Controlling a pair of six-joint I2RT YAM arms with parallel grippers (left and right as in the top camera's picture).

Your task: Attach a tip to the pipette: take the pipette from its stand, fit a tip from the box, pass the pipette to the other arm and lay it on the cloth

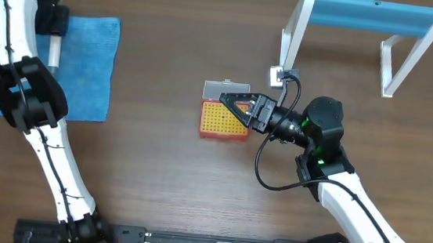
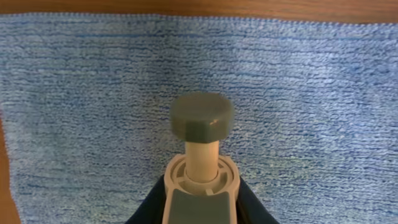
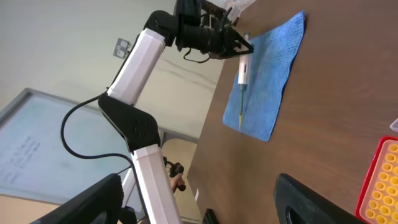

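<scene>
Two arms at a wooden worktop, with the pipette held over the blue cloth.
Nearest me, my right tool sits by the red tip box at mid-worktop, its fingers spread wide with nothing between them. Farther off on the left, my left tool is clamped round the pipette's body, plunger end toward its camera. A slim tip is fitted and points nearly level over the cloth; I cannot tell whether it touches. Farthest right stands the blue-and-white stand.
</scene>
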